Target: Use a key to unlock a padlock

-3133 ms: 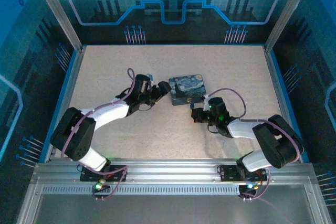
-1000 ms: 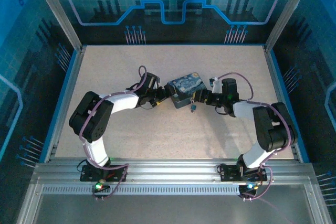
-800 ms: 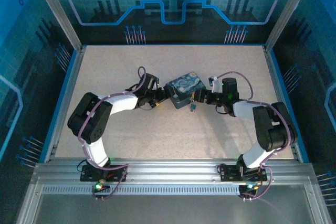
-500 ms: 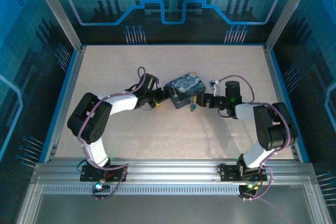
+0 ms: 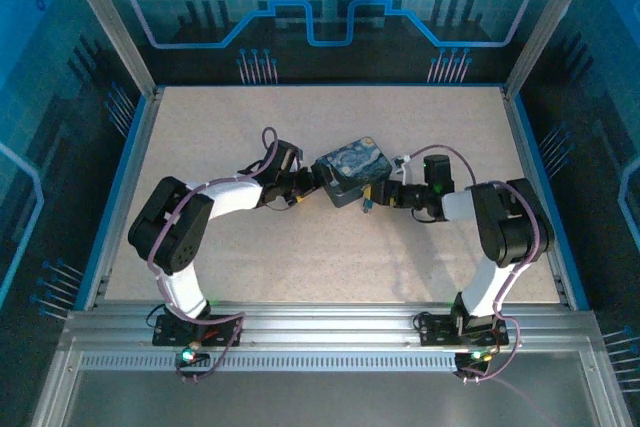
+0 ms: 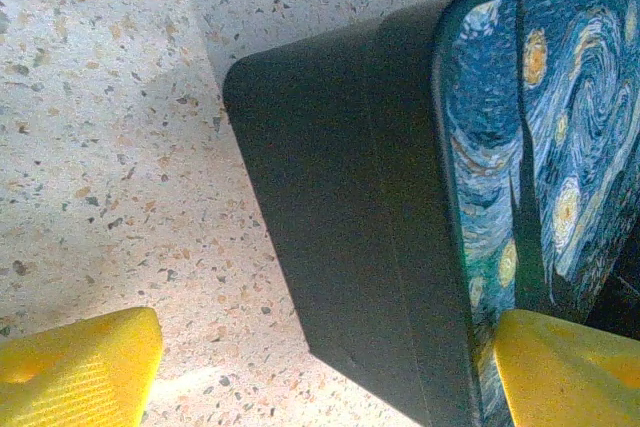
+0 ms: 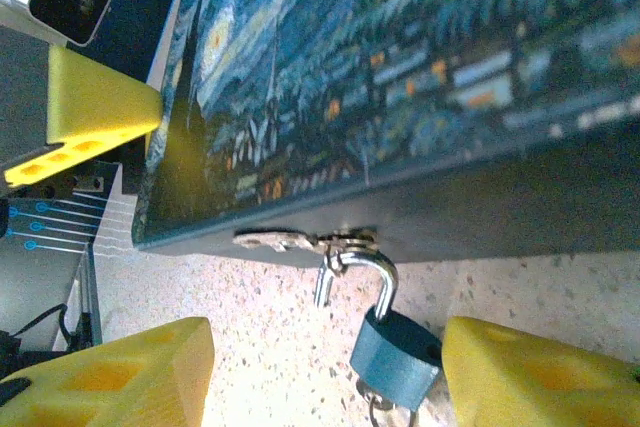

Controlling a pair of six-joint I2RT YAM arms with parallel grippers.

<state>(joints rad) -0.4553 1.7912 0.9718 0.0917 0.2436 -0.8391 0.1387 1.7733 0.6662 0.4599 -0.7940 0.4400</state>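
- Top view: the padlock (image 5: 366, 203) hangs off the tin (image 5: 352, 165), just ahead of the right gripper (image 5: 384, 195), the nearer arm. It is too small to detail.
- Left wrist: the left gripper (image 6: 320, 372) has its fingers apart, straddling the tin's corner.
- Right wrist: the fingers (image 7: 120, 377) are apart. The padlock (image 7: 395, 352) sits between them, close to one pad, its long axis crossing the gap. The key (image 7: 373, 410) is seemingly underneath and cut off.

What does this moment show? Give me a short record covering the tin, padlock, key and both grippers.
tin: rectangular, lid painted with swirls, lying on the speckled table
padlock: blue body, shackle hooked through the tin's hasp; locked or not, cannot tell
key: seemingly the small metal piece under the padlock body, cut off by the frame edge
left gripper: open, fingers straddling one end of the tin
right gripper: open, padlock between its fingers, not clamped
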